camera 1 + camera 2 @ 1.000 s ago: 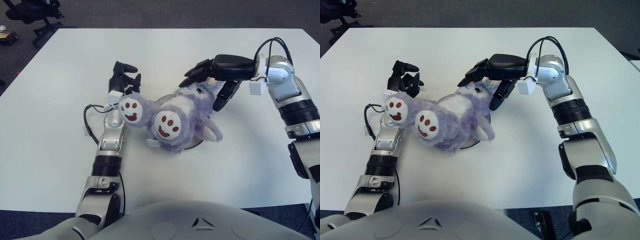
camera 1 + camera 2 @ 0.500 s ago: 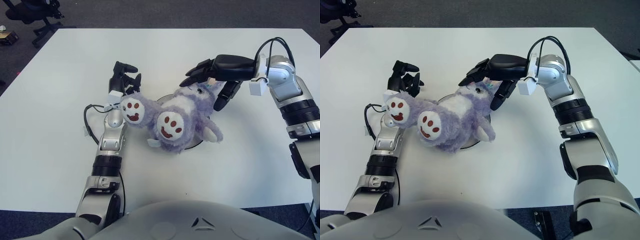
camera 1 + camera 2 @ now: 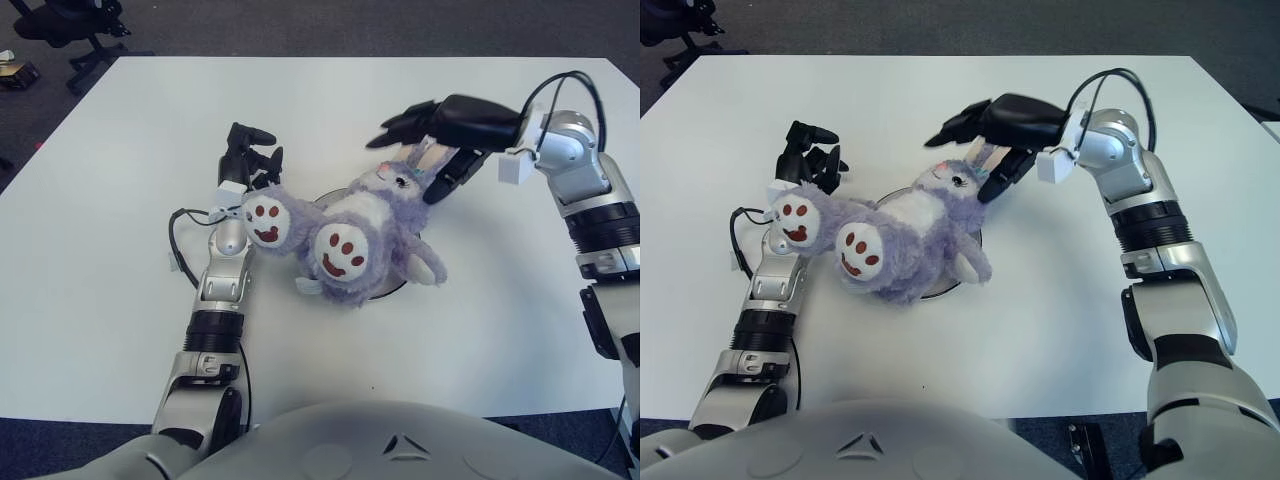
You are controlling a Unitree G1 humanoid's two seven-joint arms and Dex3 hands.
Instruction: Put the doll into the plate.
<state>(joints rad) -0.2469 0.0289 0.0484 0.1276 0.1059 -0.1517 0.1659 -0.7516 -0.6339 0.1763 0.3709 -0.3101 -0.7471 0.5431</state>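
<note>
The doll (image 3: pixel 350 225), a purple plush rabbit, lies on its back across the plate (image 3: pixel 393 289) at the centre of the white table (image 3: pixel 100 250). Its torso covers most of the plate; only slivers of rim show at the near right and at the far left. Both feet point toward the near left, and the left foot overhangs the plate.

The right hand (image 3: pixel 440 125) hovers above and just far of the doll's head. Its fingers are spread and grasp nothing; the doll's ears show just beneath them. This posture reads as a release: the doll's weight rests on the plate, so the hand has no load to carry.

The left hand (image 3: pixel 250 160) shows on the left, just far of the doll's left foot. Its fingers are curled inward around nothing. Whether a fingertip touches the plush cannot be told, since the foot overlaps the hand in both views.

Placement appears essentially done, though the overhanging leg leaves the doll only partly inside the rim.

Hidden items: the plate's interior and most of its outline, the doll's back, and the contact between doll and plate. The right hand covers the tips of the ears. The right forearm is cut off at the frame edge.
</note>
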